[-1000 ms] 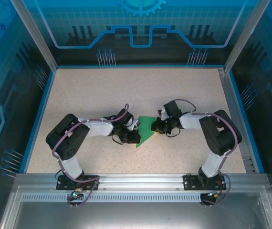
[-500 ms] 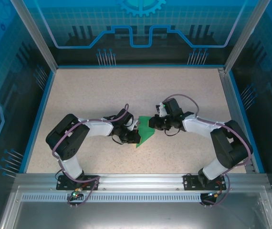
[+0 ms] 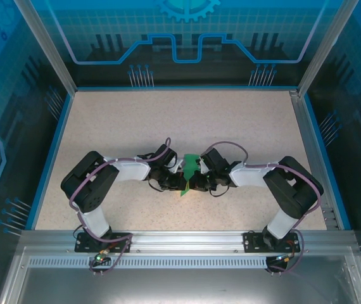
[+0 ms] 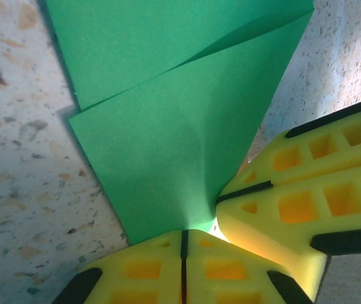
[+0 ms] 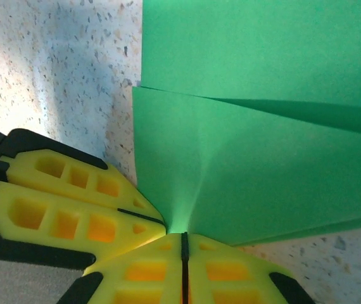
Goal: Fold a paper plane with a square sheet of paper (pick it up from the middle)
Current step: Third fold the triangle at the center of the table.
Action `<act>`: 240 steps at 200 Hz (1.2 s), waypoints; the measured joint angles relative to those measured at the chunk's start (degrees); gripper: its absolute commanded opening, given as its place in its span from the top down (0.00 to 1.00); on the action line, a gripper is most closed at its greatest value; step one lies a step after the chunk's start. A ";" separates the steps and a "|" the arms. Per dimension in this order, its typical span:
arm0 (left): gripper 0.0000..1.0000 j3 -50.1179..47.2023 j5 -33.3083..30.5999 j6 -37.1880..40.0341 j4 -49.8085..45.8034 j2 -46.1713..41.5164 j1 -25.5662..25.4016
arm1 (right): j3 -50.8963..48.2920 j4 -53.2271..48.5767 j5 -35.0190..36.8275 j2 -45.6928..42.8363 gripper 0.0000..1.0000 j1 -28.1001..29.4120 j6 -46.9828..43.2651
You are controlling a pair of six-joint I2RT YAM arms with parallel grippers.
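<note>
The green sheet of paper (image 3: 189, 166), folded into overlapping layers, lies at the table's middle, and its near end is pinched up between both grippers. My left gripper (image 3: 179, 183) is shut on that end from the left. My right gripper (image 3: 194, 182) is shut on it from the right, and the two sets of fingertips touch. In the left wrist view my left gripper (image 4: 183, 233) is shut on the paper (image 4: 168, 120), with the right gripper's yellow fingers (image 4: 307, 196) alongside. In the right wrist view my right gripper (image 5: 183, 235) clamps the paper (image 5: 263, 126) beside the left fingers (image 5: 73, 202).
The speckled table (image 3: 136, 120) is bounded by a blue rim and by an aluminium rail (image 3: 187, 237) at the near edge. Transparent blue walls enclose the back and sides. Both arms reach inward and meet near the centre.
My right gripper has come down and left from the paper's far right edge to beside the left gripper and has stayed shut. The paper now looks narrower from above. The left arm has not moved.
</note>
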 measured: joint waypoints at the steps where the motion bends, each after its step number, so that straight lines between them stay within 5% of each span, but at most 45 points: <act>1: 0.90 0.00 0.00 0.02 0.00 0.00 0.00 | 0.00 0.04 0.00 0.00 0.92 0.00 0.04; 141: 0.91 0.02 0.02 0.02 -0.24 0.00 0.22 | 0.94 0.94 -1.01 2.40 0.92 -0.59 1.09; 240: 0.91 0.07 0.07 0.00 0.44 0.28 0.20 | 2.54 0.94 -7.17 4.96 0.90 -15.96 -4.57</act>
